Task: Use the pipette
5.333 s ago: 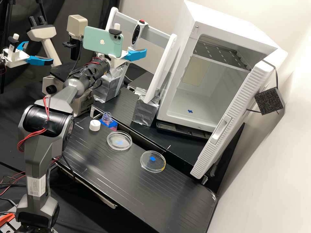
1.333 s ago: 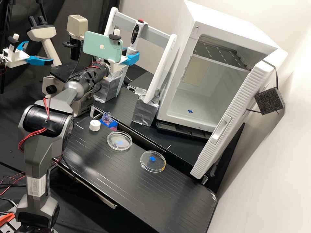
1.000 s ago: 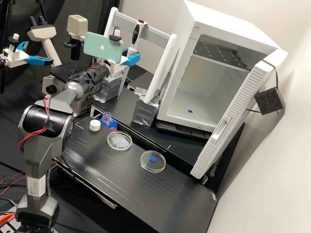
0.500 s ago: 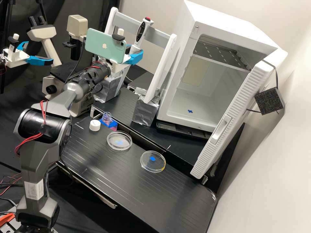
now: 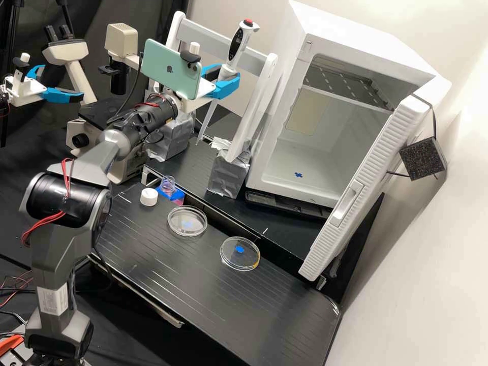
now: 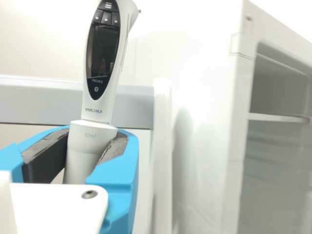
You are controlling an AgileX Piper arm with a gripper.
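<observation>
a: claw (image 5: pixel 227 76)?
b: clamped on 1 pipette (image 5: pixel 237 47), above the far bench (image 5: pixel 190 165); long axis slanted, tip low-left.
a: next?
b: i'd judge bottle (image 5: pixel 168 187): near-left of the tip.

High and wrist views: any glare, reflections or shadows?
High view: pale glare streaks on the black bench, soft shadow on the wall beside the open door. Wrist view: wall washed out behind the pipette, faint reflection on its dark screen.

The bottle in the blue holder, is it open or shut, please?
Open: the bottle is uncapped, the white cap on the bench.
</observation>
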